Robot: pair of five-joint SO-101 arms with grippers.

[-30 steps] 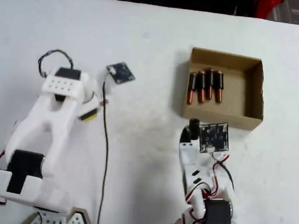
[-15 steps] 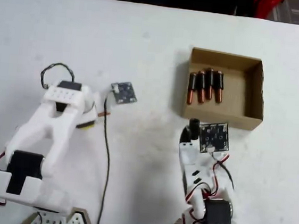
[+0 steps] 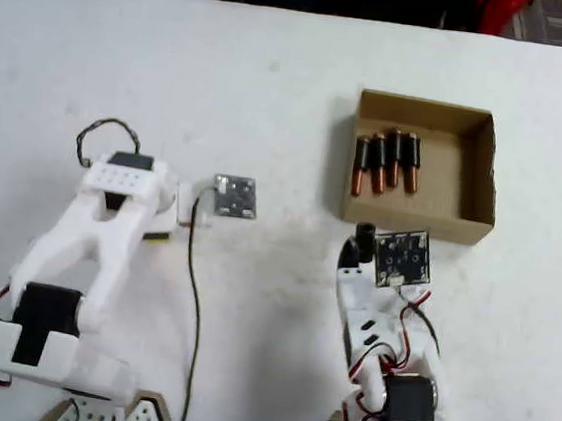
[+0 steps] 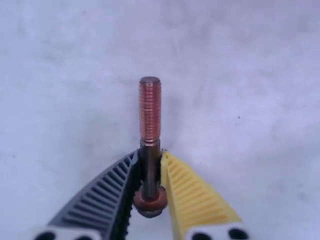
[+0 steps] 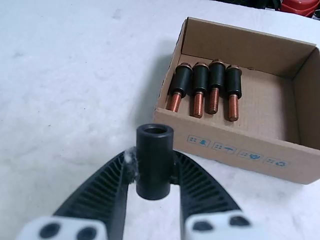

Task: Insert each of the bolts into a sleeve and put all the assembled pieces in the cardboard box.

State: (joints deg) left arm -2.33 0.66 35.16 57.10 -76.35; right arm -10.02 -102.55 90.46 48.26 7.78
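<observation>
Copper threaded bolt (image 4: 150,115) gripped by left tool (image 4: 150,155); black cylindrical sleeve (image 5: 154,150) gripped by right tool (image 5: 152,160).
Bolt pinched on its shank next to the flanged head, threaded end sticking out past the fingers (image 4: 190,195), over white counter (image 3: 276,69). Sleeve upright between black fingers (image 5: 105,190), open bore up, near brown cardboard box (image 5: 240,145). Four bolt-in-sleeve pieces (image 5: 205,87) lie side by side on the box floor.
</observation>
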